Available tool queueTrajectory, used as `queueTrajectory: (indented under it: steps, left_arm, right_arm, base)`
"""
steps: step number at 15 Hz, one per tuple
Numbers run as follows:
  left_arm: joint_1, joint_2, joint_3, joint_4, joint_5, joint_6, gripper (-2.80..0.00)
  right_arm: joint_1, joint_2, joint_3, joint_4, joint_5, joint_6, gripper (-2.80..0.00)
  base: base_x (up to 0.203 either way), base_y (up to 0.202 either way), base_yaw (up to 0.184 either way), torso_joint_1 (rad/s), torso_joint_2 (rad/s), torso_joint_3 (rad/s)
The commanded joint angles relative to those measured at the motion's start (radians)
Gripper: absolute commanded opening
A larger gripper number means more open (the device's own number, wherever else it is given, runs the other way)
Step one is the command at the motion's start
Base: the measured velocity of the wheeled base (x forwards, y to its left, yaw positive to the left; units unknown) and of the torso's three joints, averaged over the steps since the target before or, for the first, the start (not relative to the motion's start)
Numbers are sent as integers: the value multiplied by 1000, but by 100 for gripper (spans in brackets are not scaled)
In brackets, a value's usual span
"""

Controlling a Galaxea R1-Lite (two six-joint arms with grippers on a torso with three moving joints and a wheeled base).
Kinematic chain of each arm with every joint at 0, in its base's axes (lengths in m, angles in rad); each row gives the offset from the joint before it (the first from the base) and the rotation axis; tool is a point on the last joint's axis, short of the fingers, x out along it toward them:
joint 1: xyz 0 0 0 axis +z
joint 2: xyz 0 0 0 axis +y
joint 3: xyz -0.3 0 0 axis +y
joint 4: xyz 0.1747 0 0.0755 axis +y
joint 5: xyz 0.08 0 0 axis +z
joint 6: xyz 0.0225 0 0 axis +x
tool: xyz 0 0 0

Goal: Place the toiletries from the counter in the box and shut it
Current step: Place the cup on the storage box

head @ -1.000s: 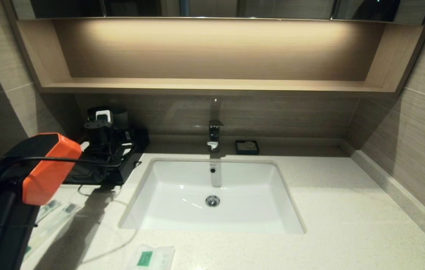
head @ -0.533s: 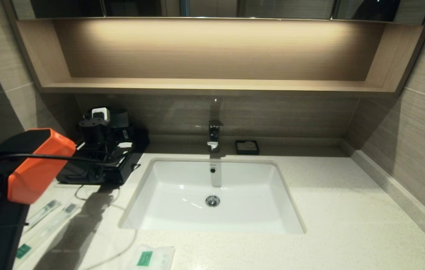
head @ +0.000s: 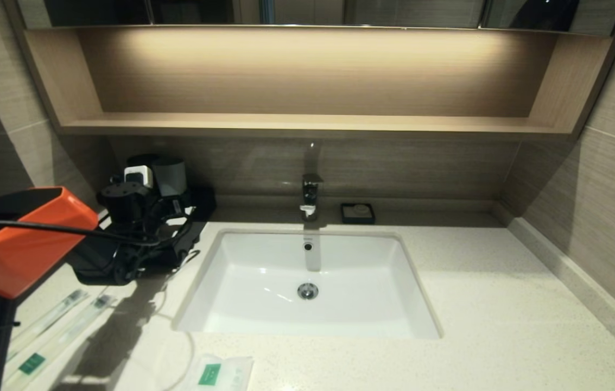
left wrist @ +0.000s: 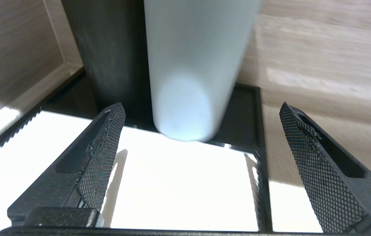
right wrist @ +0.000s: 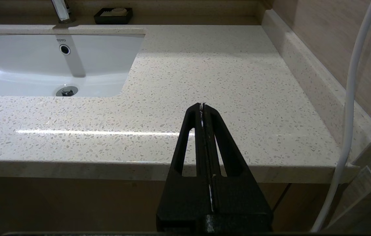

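The pale speckled tabletop (head: 481,304) runs the full width below a wooden wall shelf (head: 307,125), with a white sink (head: 264,282) set into it and a tap (head: 310,198) behind. At the back left corner stands the box (left wrist: 172,183), low and black with a white top panel; in the head view the left arm hides most of it. The left gripper (left wrist: 201,137) hangs just over that white panel, jaws spread wide with nothing between them, pointing toward a grey cup (head: 170,176) and a darker cup beside it at the rear of the box. The right gripper (right wrist: 202,108) sits low before the front edge of the tabletop, right of the sink, jaws pressed together and empty. Two clear-wrapped toothbrushes (head: 49,331) lie side by side on the tabletop in front of the box, near the left edge. A small white sachet (head: 220,373) with a green label lies at the front edge, left of centre. A small black soap dish (head: 357,213) sits right of the tap.
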Motion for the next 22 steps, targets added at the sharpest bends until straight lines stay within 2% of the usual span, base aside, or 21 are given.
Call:
queueTrajectory:
  steps: [1, 2, 17, 22]
  left_arm:
    - [-10, -55, 95, -49, 10, -1, 0]
    - [-14, -73, 121, -72, 17, 0, -280]
    - [-24, -3, 43, -33, 22, 0, -280]
    - [-23, 12, -16, 25, 24, -1, -280]
  right_arm:
    - [0, 0, 0, -1, 0, 0, -280]
    - [0, 0, 2, 0, 0, 0, -280]
    - [0, 0, 2, 0, 0, 0, -280]
    - [0, 0, 1, -1, 0, 0, -280]
  base:
    - [0, 0, 0, 0, 0, 0]
    - [0, 0, 0, 0, 0, 0]
    - [0, 0, 0, 0, 0, 0]
    - [0, 0, 0, 0, 0, 0]
